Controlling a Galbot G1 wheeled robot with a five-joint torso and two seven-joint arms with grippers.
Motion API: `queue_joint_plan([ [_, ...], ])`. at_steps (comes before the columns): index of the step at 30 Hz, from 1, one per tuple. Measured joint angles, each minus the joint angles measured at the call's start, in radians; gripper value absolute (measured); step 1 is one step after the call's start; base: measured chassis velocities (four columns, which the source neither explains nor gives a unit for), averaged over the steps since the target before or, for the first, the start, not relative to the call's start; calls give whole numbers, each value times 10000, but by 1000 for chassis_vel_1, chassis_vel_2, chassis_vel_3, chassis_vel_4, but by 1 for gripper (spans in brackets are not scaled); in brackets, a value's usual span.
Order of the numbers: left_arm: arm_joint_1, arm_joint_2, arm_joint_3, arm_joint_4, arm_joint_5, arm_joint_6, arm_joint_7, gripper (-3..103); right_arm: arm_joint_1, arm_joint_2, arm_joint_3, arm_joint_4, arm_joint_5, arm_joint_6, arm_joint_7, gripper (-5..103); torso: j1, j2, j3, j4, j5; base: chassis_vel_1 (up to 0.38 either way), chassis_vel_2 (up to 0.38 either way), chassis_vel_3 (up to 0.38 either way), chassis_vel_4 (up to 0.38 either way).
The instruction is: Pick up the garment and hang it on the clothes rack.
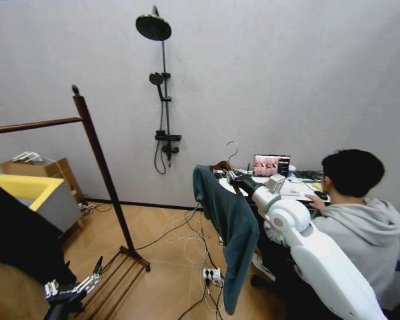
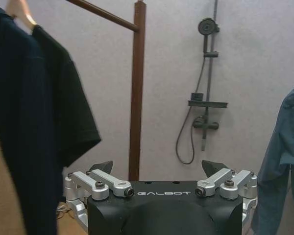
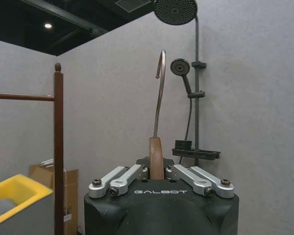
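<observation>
One garment [image 1: 230,227], teal-blue, hangs centre frame from a wooden hanger [image 3: 156,156] clamped between the right gripper [image 3: 157,171] jaws. Left gripper [image 2: 157,169], lower left in the head view, jaws apparently spread, holds nothing; clothes rack [image 1: 97,153] stands left.

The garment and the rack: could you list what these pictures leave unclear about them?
- Clothes rack: head view's left edge cuts off the rail; second post unseen.
- Garment: left wrist view's right edge crops it; the right arm covers its far side in the head view.
- Hanger: its shoulders lie behind the right gripper in its wrist view.
- Left gripper: small and low in the head view.
</observation>
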Motion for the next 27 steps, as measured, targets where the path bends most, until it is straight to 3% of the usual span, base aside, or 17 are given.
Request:
queue_joint_plan([
  [5,0,0,0,0,0,0,0,100,-227,-7,127,88,-217,0,-66,10,0,1,0,-2,0,123,112,119,113],
  [10,0,0,0,0,0,0,-1,100,-446,68,181,-61,-1134,83,-357,10,-1,1,0,0,-1,134,114,132,124],
  [27,0,0,0,0,0,-1,0,100,-625,63,442,-323,-1349,273,-431,10,-2,1,0,-1,-1,129,123,121,128],
])
